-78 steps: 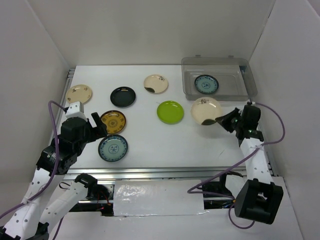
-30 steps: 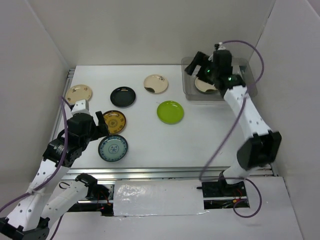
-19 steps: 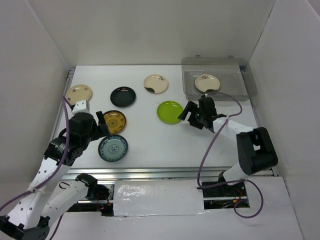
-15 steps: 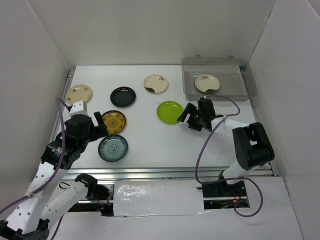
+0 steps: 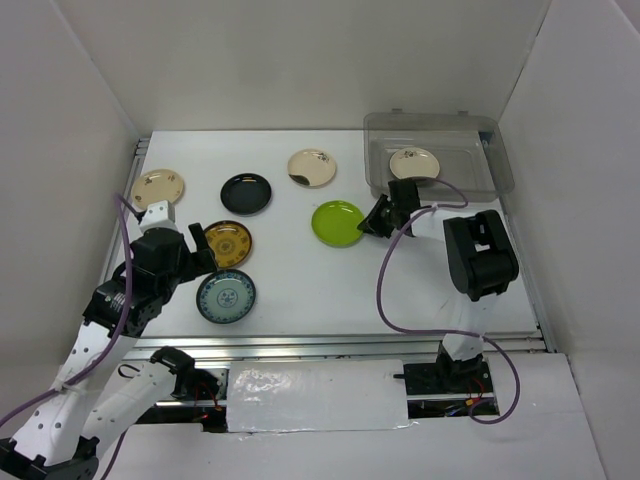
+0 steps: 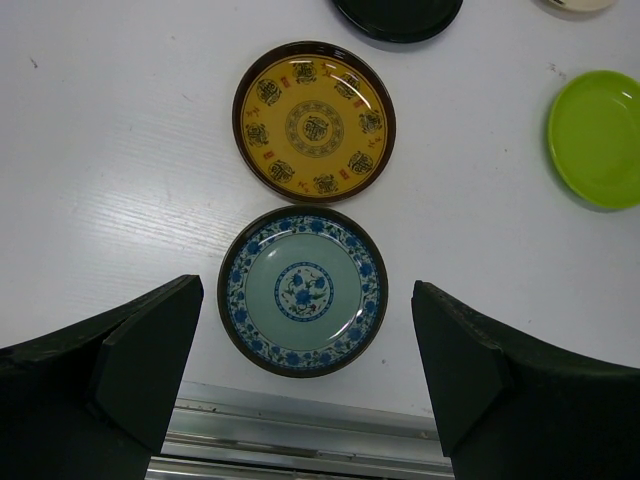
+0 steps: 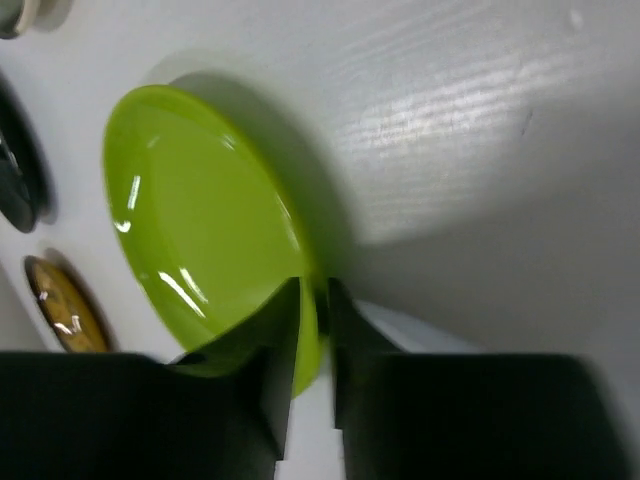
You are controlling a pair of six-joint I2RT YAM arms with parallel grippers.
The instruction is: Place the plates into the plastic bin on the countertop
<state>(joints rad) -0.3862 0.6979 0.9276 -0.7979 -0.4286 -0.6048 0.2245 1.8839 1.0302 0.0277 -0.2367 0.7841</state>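
R gripper back from bin, cream plate left inside. Fingers now pinch lime plate rim = next load. L gripper wide open over teal plate.

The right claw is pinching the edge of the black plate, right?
Not quite. The right claw is pinching the edge of the lime green plate. The right wrist view shows its fingers on either side of that plate's rim.

No legible text. Mustard plate, ahead of left claw: ringed dark marks, possibly characters, too small to read.
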